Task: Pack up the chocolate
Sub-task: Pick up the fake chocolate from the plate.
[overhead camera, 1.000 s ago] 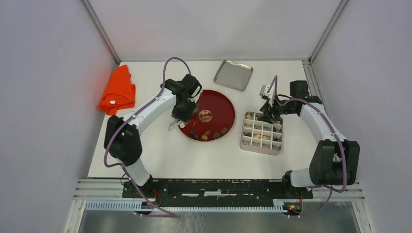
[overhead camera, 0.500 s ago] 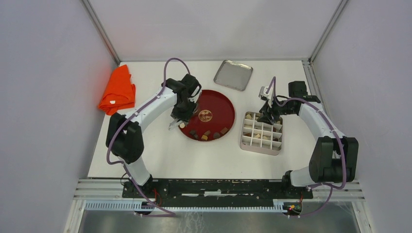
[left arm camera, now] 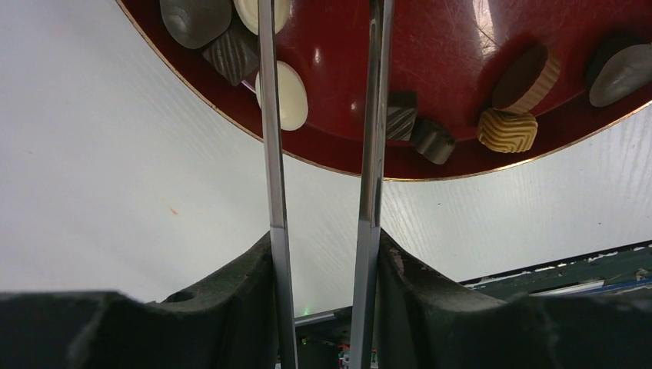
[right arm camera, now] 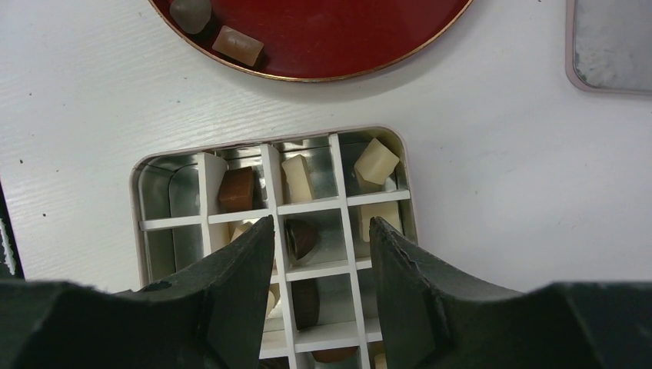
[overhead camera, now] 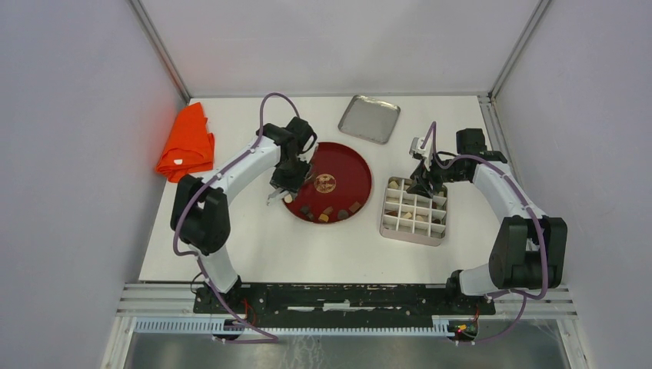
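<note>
Top external view: chocolate (overhead camera: 329, 211) lines the near rim of the plate (overhead camera: 346, 165) and sits in box (overhead camera: 411, 240) cells, with bare table (overhead camera: 307, 254) around both. Left wrist: left gripper (left arm camera: 321, 15) stands spread over ridged dark, tan and cream pieces, nothing between, tips cut off. Right wrist: right gripper (right arm camera: 319, 231) hangs spread, empty, over the box, hiding near cells.

A white desk (overhead camera: 307, 246) stands boxed by plain pale grey walls (overhead camera: 338, 38) behind and on both sides, metal posts (overhead camera: 160, 50) in the far corners, an aluminium rail (overhead camera: 154, 296) along its near edge.
</note>
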